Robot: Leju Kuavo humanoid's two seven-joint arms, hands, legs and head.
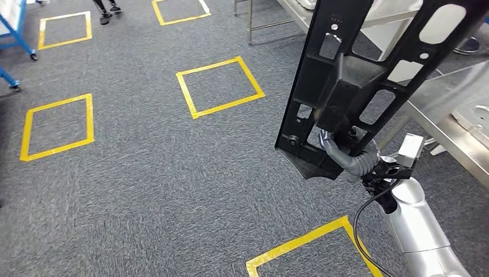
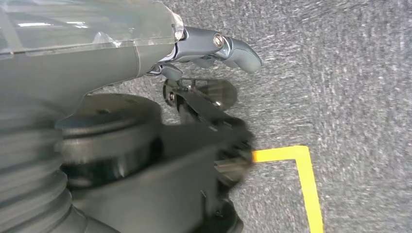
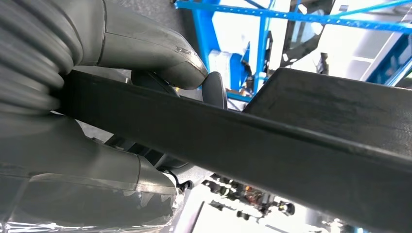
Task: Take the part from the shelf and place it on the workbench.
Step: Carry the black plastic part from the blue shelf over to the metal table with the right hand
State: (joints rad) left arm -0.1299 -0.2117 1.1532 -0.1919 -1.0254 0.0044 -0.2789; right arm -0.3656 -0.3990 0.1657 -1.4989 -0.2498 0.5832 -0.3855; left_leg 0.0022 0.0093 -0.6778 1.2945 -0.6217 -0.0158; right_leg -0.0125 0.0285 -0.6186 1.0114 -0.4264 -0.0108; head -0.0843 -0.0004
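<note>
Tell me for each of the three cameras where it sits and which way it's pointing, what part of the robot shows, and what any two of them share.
Head view: high on the body, looking forward and down at grey carpet with yellow tape squares and a metal workbench; the right arm shows, its right hand gripping the black part.
Left wrist view: behind the hanging left hand, looking down at carpet and yellow tape.
Right wrist view: behind the right hand, facing blue shelving across the part.
Shared: head and right wrist views both show the right hand gripping the part.
</note>
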